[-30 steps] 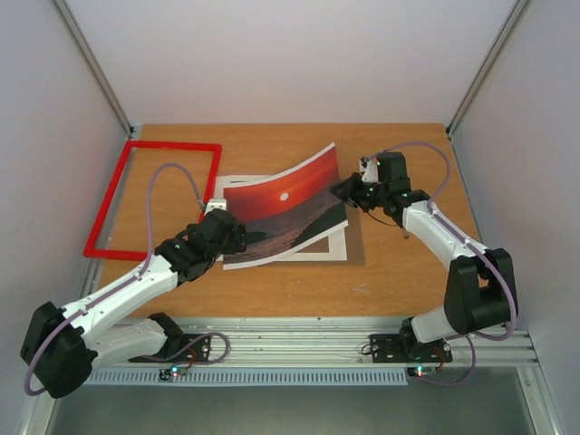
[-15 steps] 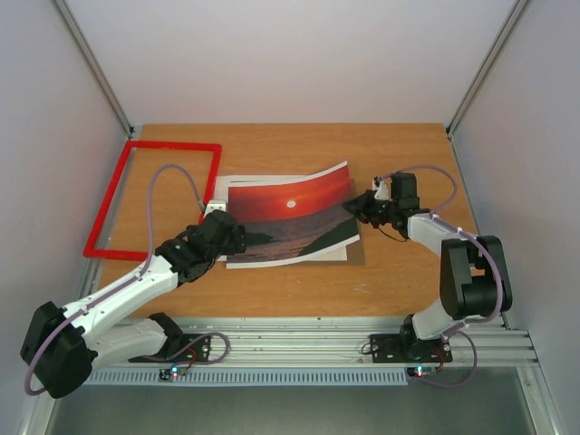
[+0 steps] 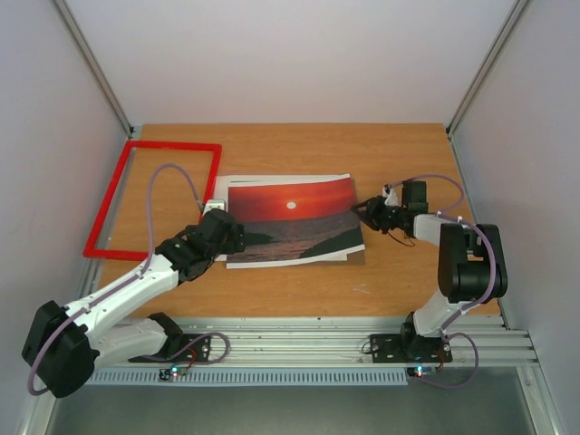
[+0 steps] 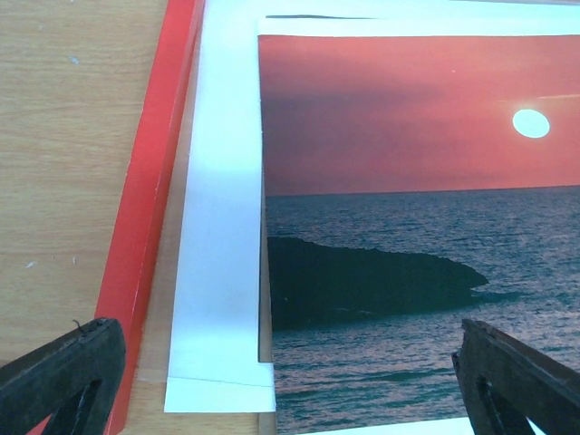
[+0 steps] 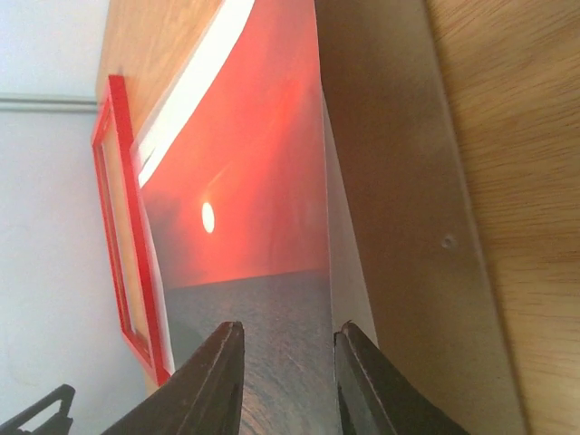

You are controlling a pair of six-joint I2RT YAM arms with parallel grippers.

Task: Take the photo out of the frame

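The photo (image 3: 292, 220), a red sunset print, lies on white sheets (image 3: 237, 182) and a brown backing board (image 5: 399, 199) at the table's middle, its right edge still lifted. The red frame (image 3: 174, 145) lies by itself at the back left, with bare table showing through it. My left gripper (image 3: 225, 234) is open over the photo's left edge; in the left wrist view its fingers (image 4: 63, 372) stand wide apart above the photo (image 4: 390, 181) and a white sheet (image 4: 222, 227). My right gripper (image 3: 365, 212) is open at the photo's right edge, and the print (image 5: 254, 199) shows between its jaws (image 5: 290, 381).
The frame's right bar (image 4: 149, 181) runs just left of the white sheets, and it also shows in the right wrist view (image 5: 142, 232). Grey walls enclose the wooden table (image 3: 408, 272) on three sides. A metal rail runs along the near edge.
My right gripper has lowered the lifted right edge of the photo and moved right. The photo went from curled up to less curled. The left arm stayed put.
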